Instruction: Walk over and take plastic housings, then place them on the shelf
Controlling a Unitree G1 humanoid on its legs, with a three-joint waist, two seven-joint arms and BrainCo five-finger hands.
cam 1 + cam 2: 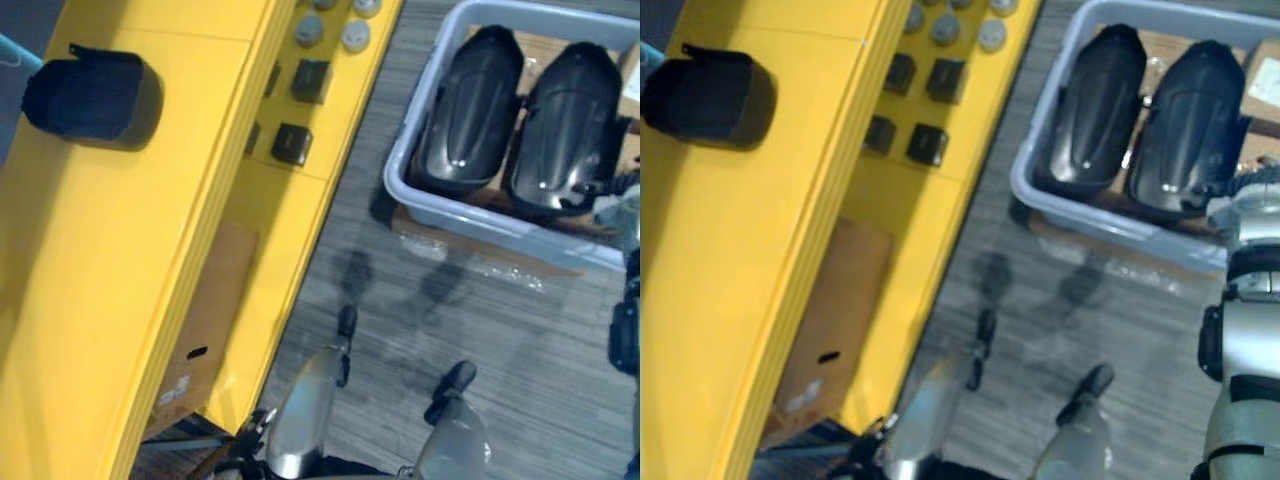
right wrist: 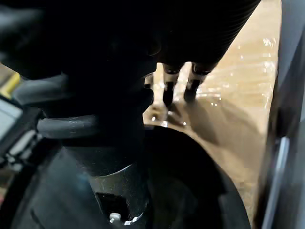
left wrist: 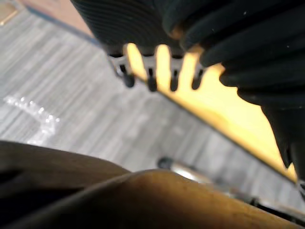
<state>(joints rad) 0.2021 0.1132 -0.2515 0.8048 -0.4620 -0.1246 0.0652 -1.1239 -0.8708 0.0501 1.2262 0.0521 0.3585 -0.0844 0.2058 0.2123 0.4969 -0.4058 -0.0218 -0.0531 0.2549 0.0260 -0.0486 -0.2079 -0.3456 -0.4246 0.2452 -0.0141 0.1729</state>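
Two glossy black plastic housings lie side by side in a grey bin on the floor at the right. My right hand hangs over the near end of the right-hand one. In the right wrist view its fingers point straight out above that housing, holding nothing. A third black housing rests on the top board of the yellow shelf at the left. My left hand hangs beside the shelf with relaxed fingers and is empty.
Small black blocks and grey round caps sit on a lower yellow shelf board. A cardboard box stands under the shelf. Cardboard lines the bin. Grey carpet lies between shelf and bin.
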